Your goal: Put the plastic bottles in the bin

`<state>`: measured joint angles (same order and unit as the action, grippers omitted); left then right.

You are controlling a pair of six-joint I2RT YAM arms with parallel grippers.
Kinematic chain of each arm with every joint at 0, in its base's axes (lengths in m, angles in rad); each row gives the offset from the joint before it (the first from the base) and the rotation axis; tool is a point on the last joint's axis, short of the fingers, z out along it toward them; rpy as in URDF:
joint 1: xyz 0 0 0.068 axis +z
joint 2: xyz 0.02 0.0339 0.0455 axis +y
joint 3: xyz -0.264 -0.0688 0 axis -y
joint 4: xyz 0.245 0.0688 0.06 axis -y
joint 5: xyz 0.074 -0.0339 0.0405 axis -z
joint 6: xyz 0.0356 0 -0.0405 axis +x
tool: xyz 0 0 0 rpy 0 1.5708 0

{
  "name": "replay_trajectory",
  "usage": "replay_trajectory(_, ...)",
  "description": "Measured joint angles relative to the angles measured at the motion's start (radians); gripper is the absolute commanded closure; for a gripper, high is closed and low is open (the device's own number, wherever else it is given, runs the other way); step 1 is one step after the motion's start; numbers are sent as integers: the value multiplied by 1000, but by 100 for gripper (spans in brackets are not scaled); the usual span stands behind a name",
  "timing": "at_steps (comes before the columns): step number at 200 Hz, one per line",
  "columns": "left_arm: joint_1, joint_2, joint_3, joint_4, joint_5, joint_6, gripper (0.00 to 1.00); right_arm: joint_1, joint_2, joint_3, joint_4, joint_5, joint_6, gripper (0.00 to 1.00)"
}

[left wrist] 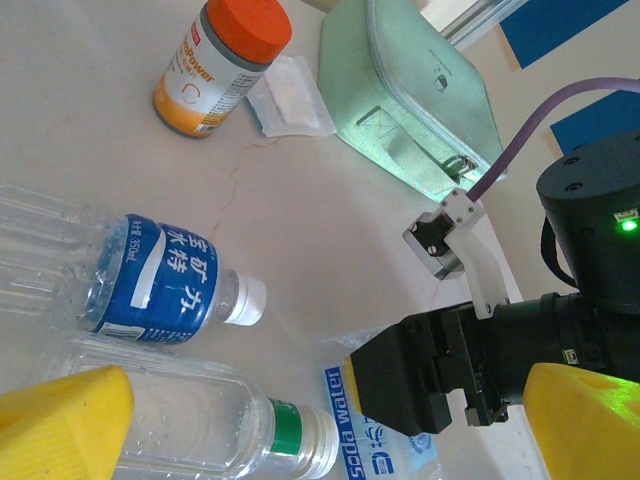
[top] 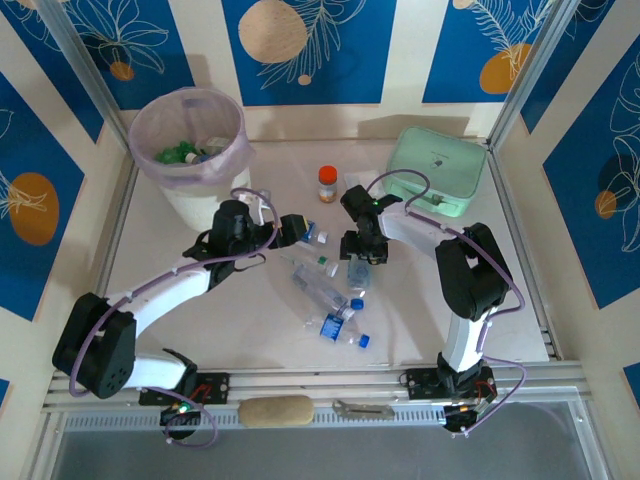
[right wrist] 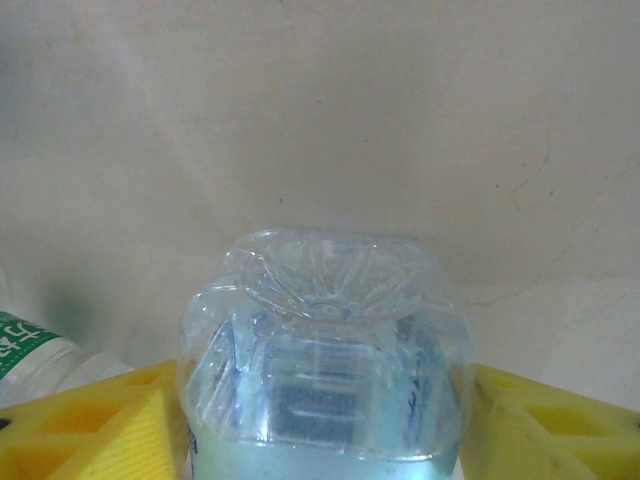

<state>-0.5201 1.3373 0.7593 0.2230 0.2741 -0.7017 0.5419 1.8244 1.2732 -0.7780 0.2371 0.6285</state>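
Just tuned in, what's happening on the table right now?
The right gripper is closed around a clear soda water bottle in the middle of the table. The left gripper hangs open just beside it, over a blue-labelled bottle and a green-banded one. More loose bottles lie nearer the arms. The bin at the far left already holds a few.

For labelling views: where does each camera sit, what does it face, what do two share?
Top external: above, behind the arms, facing down at the table; shows arms, left gripper, right gripper.
Left wrist: on left arm, facing jar and soda water bottle; own fingers.
Right wrist: on right arm, facing that bottle's base; own fingers.
Shared: both wrists see that bottle.
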Motion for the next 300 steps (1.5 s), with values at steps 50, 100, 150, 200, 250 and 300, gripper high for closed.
replay_trajectory(50,-13,0,21,-51,-20,4,0,0,38,0,4,0,0,31)
replay_trajectory(100,-15,2,35,-67,-21,4,0,0,44,1,7,0,3,46)
replay_trajectory(150,-29,55,61,-67,-2,13,0,-11,-18,1,37,0,6,49)
replay_trajectory(200,-96,106,105,-61,30,30,0,-74,-195,0,112,-55,14,50)
replay_trajectory(250,-164,166,145,-20,88,30,0,-123,-246,0,248,-176,71,52)
replay_trajectory(300,-185,201,180,-2,112,30,1,-122,-260,-26,369,-330,140,52)
